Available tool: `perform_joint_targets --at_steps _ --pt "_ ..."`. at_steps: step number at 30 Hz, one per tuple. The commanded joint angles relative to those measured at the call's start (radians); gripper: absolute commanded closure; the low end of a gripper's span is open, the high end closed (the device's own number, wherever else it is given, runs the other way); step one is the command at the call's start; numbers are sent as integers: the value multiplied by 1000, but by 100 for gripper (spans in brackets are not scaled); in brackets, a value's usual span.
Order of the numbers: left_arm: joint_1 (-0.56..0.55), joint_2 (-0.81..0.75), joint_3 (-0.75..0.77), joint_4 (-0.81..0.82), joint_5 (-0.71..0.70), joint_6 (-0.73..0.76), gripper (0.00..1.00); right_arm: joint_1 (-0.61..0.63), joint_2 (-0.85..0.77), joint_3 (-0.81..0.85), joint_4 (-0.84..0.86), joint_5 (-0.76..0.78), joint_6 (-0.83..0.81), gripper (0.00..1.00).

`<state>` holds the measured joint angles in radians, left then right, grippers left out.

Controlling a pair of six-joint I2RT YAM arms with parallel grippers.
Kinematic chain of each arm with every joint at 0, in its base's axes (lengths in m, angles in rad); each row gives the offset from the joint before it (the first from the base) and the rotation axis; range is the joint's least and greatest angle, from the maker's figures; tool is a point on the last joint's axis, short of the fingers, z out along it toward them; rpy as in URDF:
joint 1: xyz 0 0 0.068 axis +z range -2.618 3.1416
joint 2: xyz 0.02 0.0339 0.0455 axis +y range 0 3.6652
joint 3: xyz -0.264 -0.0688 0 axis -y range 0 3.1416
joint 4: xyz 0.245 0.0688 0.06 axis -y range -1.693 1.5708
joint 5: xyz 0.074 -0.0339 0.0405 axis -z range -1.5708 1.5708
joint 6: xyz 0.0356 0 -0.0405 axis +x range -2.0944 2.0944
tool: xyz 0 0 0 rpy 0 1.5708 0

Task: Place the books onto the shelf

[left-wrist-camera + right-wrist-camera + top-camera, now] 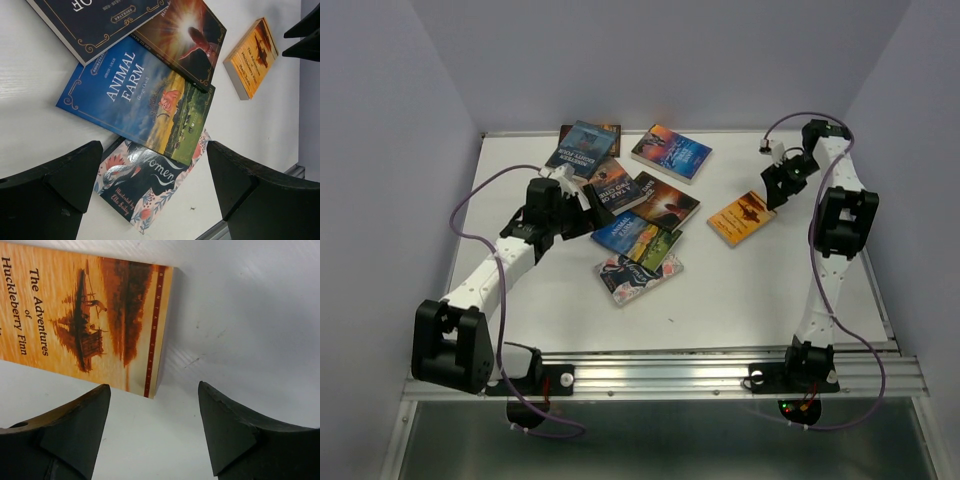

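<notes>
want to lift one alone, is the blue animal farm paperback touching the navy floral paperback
Touching. Left wrist view: the blue Animal Farm paperback lies over one edge of the navy floral paperback, covering part of it.

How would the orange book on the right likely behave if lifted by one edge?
The orange book is a fairly thick paperback, so it would probably flex only a little. Its smooth cover may slip. Lying flat on the table, it should slide, not tip.

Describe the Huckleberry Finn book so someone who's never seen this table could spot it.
On the white table, a heap of overlapping books sits toward the back. Right of it, by the right arm's tool, one book lies alone. Only it has an orange cover.
</notes>
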<state>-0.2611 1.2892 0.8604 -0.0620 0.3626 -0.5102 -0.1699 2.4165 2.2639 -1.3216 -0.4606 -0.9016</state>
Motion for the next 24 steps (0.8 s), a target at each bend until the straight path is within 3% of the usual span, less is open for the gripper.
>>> perform_joint_targets --at_steps 1,4,9,12,13,16,21,24 --pt "-4 9 57 34 29 27 1 -2 -45 51 54 33 67 19" --pt "-4 9 72 40 19 19 1 -2 -120 19 145 31 142 0" --pt "-6 16 117 51 -131 -5 1 -2 -293 -206 541 -158 500 0" --pt "-4 65 170 54 -180 -25 1 50 -315 -276 689 -165 685 0" --pt "-4 85 217 54 -197 -33 1 93 -312 -282 759 -98 793 0" --pt "-4 182 325 108 -182 -28 1 191 -301 -306 833 62 912 0" --pt "-4 425 572 108 -162 50 1 377 -286 -371 944 267 857 0" --pt "-4 579 823 68 -137 108 1 438 -255 -402 1059 325 940 0"
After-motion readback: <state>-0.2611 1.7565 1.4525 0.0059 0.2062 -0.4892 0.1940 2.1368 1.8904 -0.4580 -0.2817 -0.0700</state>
